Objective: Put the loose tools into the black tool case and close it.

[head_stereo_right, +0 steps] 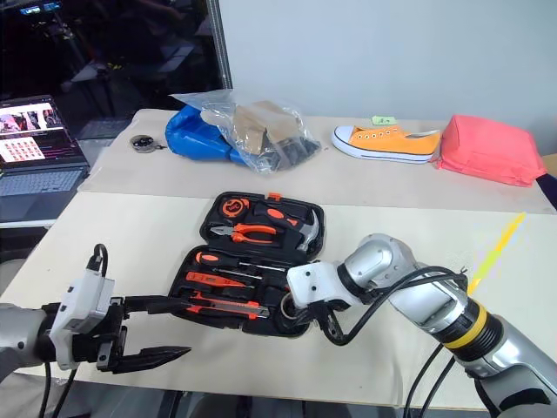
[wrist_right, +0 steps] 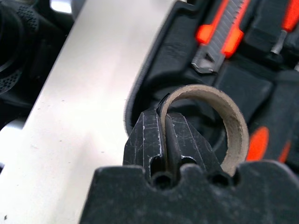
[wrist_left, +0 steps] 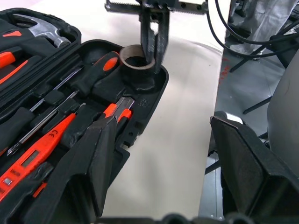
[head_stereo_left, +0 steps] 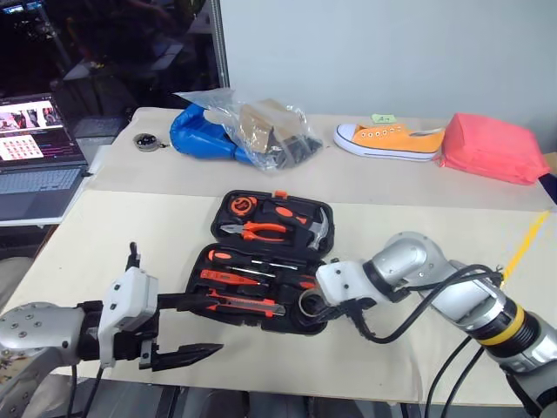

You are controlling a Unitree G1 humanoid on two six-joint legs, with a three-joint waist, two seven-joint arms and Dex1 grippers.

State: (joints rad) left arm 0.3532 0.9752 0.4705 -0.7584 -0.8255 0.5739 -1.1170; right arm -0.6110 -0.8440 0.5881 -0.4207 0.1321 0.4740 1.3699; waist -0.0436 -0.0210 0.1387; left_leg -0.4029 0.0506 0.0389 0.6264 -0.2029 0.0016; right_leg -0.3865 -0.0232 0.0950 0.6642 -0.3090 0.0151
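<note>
The black tool case (head_stereo_left: 218, 213) lies open in the middle of the table. In its near half rest two screwdrivers with orange-and-black handles (head_stereo_left: 228, 258), a slim orange screwdriver (head_stereo_left: 228, 279) and the utility knife (head_stereo_left: 252, 306). My right gripper (wrist_right: 164, 122) is shut on the wall of a brown cardboard ring (wrist_right: 233, 135), which sits in the recess at the case's near right corner (head_stereo_left: 310, 306). My left gripper (head_stereo_left: 218, 326) is open and level at the case's near left edge, with nothing between its fingers (wrist_left: 93, 163).
Pliers (head_stereo_left: 257, 231), a hammer (head_stereo_left: 318, 228) and a tape measure (head_stereo_left: 239, 205) sit in the case's far half. Further back are a blue glove (head_stereo_left: 196, 132), a plastic bag (head_stereo_left: 270, 131), an orange shoe (head_stereo_left: 392, 139) and a pink pouch (head_stereo_left: 492, 148). A laptop (head_stereo_left: 35, 165) stands left.
</note>
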